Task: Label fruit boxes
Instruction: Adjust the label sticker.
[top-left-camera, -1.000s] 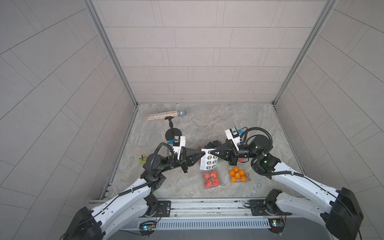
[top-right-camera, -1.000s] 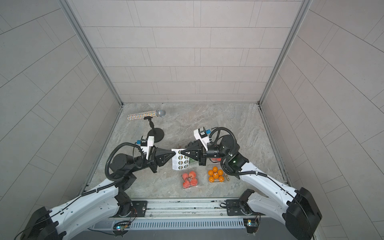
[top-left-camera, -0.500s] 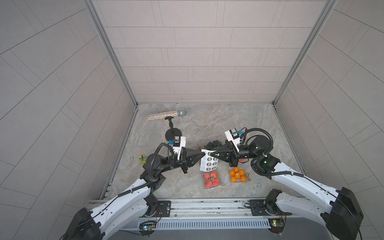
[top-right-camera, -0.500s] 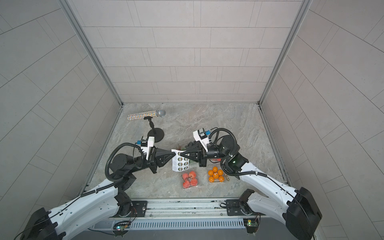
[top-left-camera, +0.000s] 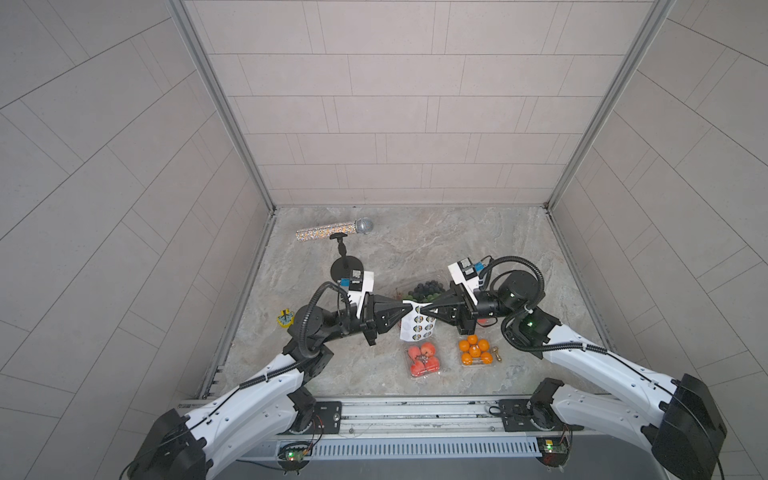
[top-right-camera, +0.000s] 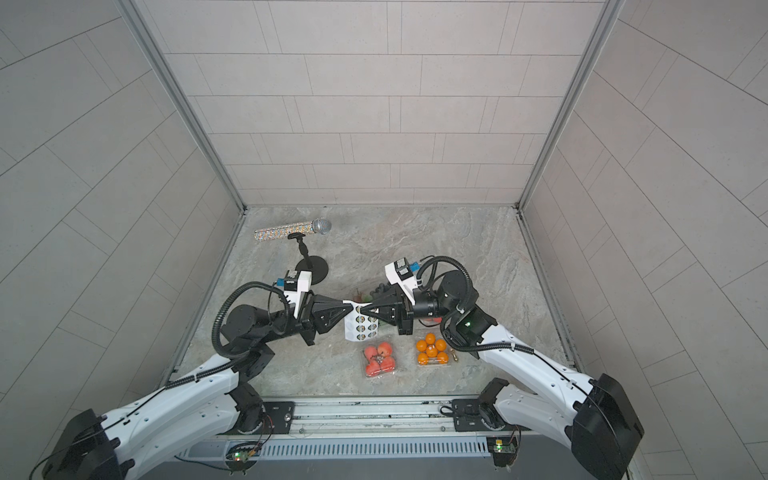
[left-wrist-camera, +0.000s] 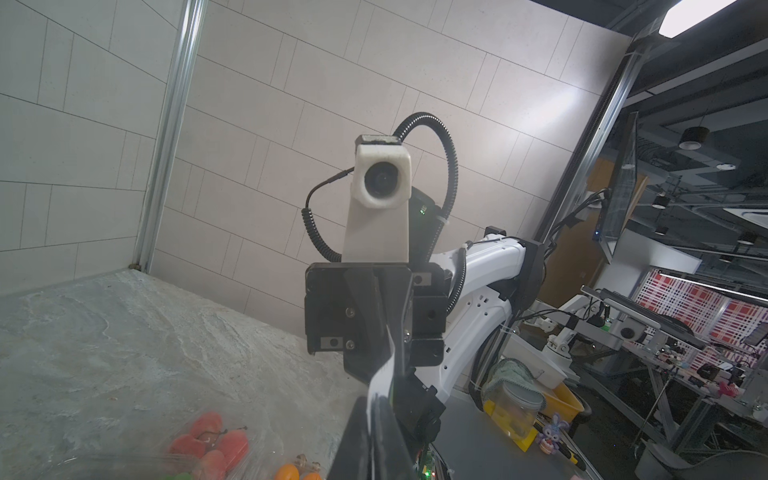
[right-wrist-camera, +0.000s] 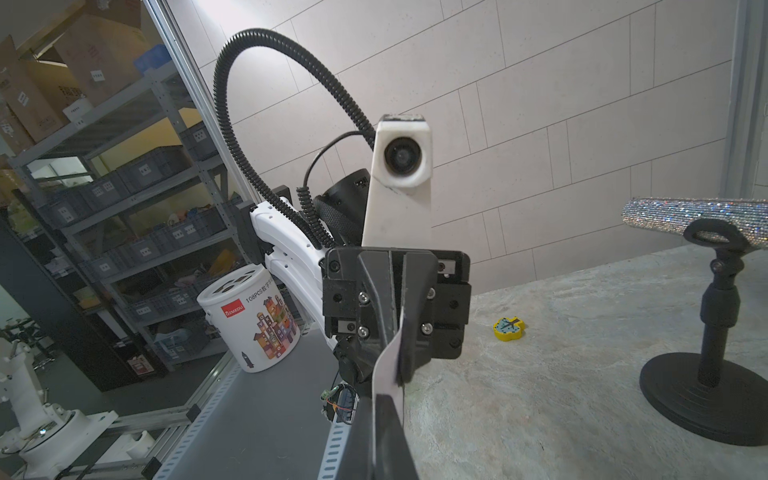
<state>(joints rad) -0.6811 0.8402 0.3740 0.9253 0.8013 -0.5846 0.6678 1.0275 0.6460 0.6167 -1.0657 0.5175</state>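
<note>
Right end effector (top-left-camera: 425, 311) clamps shut on the sticker sheet (top-left-camera: 417, 328); left end effector (top-left-camera: 409, 307) seemingly pinches it too.

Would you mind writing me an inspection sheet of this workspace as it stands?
Surface: grey stone-look table, nothing spilled seen.
Job's things: box of red fruit and box of oranges near the front edge; box of grapes partly hidden behind the grippers; sticker sheet hanging between them.
Clutter: microphone on its stand; yellow toy clock.
Grippers: left gripper and right gripper both pinch the sticker sheet's top edge.
Cables: black hoses loop over both wrists, clear of the boxes.
Surroundings: tiled walls; shelves of crates outside.
</note>
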